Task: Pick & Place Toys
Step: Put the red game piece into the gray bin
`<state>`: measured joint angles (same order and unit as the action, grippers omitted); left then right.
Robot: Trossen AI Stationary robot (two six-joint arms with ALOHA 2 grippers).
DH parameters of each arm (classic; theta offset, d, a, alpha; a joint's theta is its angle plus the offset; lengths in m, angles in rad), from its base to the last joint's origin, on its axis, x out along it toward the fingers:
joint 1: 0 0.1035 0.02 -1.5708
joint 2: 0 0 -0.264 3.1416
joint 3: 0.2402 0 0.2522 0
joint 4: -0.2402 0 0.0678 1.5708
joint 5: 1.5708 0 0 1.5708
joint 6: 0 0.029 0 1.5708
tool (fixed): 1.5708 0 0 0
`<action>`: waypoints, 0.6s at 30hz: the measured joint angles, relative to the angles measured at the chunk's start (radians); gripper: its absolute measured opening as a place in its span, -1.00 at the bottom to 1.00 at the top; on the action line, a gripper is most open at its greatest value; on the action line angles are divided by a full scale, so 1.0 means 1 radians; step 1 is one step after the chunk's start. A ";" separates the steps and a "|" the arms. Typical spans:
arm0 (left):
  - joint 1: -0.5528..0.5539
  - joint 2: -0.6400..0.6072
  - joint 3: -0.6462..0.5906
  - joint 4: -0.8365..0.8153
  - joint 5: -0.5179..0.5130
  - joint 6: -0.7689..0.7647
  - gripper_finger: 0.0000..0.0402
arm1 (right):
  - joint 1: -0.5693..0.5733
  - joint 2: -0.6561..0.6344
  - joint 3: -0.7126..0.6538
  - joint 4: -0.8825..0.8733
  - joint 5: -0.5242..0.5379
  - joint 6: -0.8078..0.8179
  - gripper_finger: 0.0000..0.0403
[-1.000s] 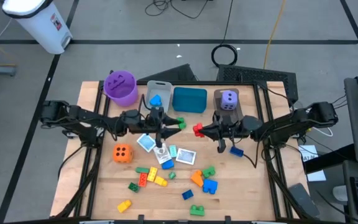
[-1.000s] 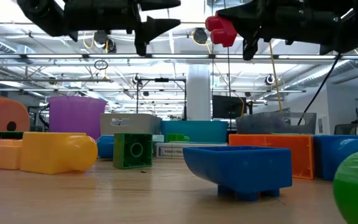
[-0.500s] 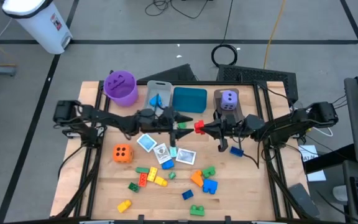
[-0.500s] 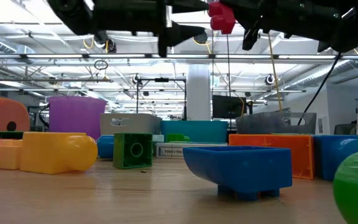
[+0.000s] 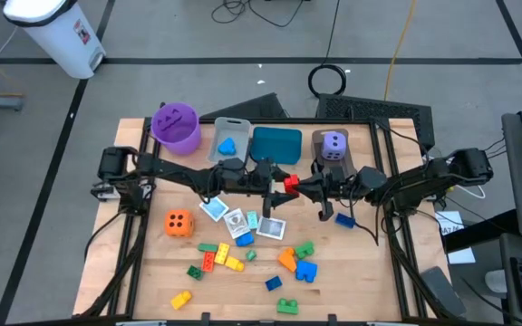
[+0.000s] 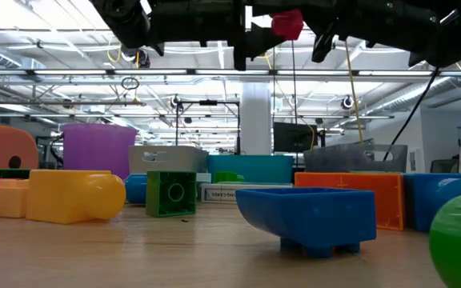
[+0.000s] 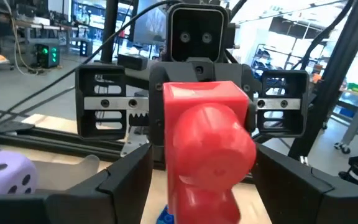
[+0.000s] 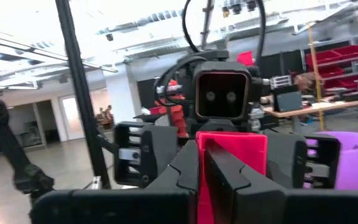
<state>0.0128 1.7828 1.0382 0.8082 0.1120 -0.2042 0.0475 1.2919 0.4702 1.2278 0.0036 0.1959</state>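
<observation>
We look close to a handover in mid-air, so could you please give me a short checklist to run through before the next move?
1. Right pincer shut on the red brick: ok.
2. Left pincer open, a finger on either side of the brick in the left wrist view: ok.
3. Left fingers touching the brick: cannot tell.
4. Brick held high above the table, over the toys in the low view: ok.
5. Teal bin nearby and unobstructed: ok.
6. Brick lined up squarely between the two pincers: ok, as far as both wrist views show.
</observation>
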 joint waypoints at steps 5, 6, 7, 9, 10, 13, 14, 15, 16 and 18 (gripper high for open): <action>0.000 0.000 0.000 -0.009 -0.007 -0.007 0.23 | 0.000 0.000 0.000 0.013 -0.006 0.000 -0.95; 0.000 0.000 0.000 -0.016 -0.011 -0.007 0.18 | 0.000 0.000 0.000 0.013 -0.005 -0.001 -0.94; 0.000 0.000 0.000 -0.025 -0.018 -0.008 0.13 | 0.000 0.000 0.000 0.013 -0.006 -0.002 -0.93; 0.000 0.000 0.000 -0.030 -0.027 -0.012 0.00 | 0.000 0.000 0.000 0.013 -0.004 -0.003 -0.92; 0.000 0.000 0.000 -0.030 -0.028 -0.012 -0.06 | 0.000 0.000 0.000 0.014 -0.004 -0.003 -0.92; -0.001 0.000 0.000 -0.029 -0.026 -0.011 -0.23 | 0.000 0.000 0.000 0.017 -0.002 -0.003 -0.91; -0.001 0.000 0.000 -0.029 -0.024 -0.008 -0.27 | 0.000 0.000 0.000 0.017 -0.002 -0.003 -0.91; -0.001 0.000 0.000 -0.029 -0.022 -0.001 -0.29 | 0.000 0.000 0.000 0.018 -0.002 -0.006 -0.91; -0.001 0.000 0.000 -0.029 -0.019 0.006 -0.29 | 0.000 0.000 0.000 0.020 -0.003 -0.007 -0.91; 0.000 0.000 0.000 -0.029 -0.011 0.021 -0.29 | 0.000 -0.001 0.000 0.020 -0.006 -0.007 -0.90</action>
<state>0.0124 1.7828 1.0382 0.7792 0.1011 -0.1829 0.0471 1.2909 0.4698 1.2483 -0.0023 0.1887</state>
